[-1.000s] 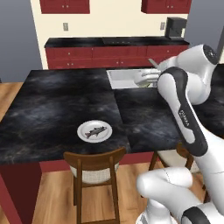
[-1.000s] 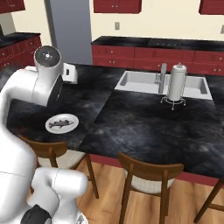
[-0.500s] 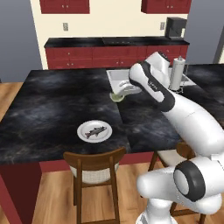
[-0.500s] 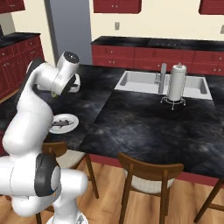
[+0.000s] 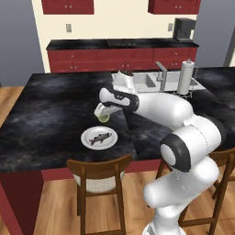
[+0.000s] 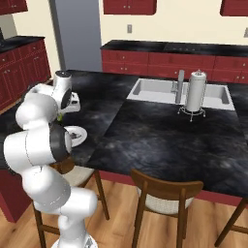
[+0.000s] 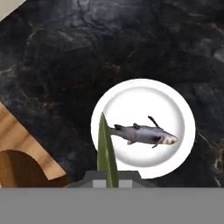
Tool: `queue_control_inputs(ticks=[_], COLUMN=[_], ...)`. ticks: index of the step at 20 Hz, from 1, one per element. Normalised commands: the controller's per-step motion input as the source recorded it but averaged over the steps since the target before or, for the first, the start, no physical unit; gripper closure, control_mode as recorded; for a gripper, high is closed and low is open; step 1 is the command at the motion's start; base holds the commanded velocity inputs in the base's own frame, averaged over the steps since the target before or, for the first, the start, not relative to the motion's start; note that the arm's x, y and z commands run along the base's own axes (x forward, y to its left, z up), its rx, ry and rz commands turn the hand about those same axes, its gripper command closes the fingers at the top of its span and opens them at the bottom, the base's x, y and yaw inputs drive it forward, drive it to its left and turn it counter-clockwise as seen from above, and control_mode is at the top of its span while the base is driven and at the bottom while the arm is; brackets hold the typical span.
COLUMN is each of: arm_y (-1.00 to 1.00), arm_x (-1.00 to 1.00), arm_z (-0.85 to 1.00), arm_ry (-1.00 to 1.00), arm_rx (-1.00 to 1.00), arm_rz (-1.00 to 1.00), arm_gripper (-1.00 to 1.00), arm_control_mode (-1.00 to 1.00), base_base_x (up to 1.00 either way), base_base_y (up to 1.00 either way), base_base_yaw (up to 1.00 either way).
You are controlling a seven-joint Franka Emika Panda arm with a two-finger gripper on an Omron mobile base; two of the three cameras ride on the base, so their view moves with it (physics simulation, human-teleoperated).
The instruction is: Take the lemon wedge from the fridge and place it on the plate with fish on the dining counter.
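Swinging down since half a second ago, the white arm now hangs its jaws just above the small round white plate with fish (image 5: 99,137). Its jaws clench the tiny yellow-green lemon wedge (image 5: 103,117) over the black marbled counter (image 5: 50,114), just beyond that plate.

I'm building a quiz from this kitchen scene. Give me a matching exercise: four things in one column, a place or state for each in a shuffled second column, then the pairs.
Things
1. lemon wedge
2. plate with fish
3. paper towel holder
4. wooden chair

Places or states
A. stands upright beside the sink
B. tucked against the near edge of the dining counter, in front of the plate
C. held in the shut end effector, above the counter
D. lies flat on the black top near its front edge

Pairs: 1-C, 2-D, 3-A, 4-B
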Motion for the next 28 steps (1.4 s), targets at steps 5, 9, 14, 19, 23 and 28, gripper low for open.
queue_control_inputs(ticks=[5,9,14,19,23,28], arm_y=[0.17,0.00,0.00,0.00,0.00,0.00], arm_x=[0.67,0.52,0.19,0.47,0.07,0.13], arm_z=[-0.63,-0.57,-0.68,-0.57,-0.35,-0.31], arm_ry=[0.02,0.00,-0.05,-0.10,-0.04,0.00], arm_rx=[-0.17,-0.02,0.00,0.00,0.00,0.00], arm_rz=[0.00,0.00,0.08,0.15,0.15,0.14], arm_gripper=[1.00,1.00,1.00,1.00,1.00,1.00], arm_control_mode=[-1.00,-1.00,-1.00,-1.00,-1.00,-1.00], base_base_x=[0.00,0.00,0.00,0.00,0.00,0.00], base_base_y=[0.00,0.00,0.00,0.00,0.00,0.00], base_base_yaw=[0.00,0.00,0.00,0.00,0.00,0.00])
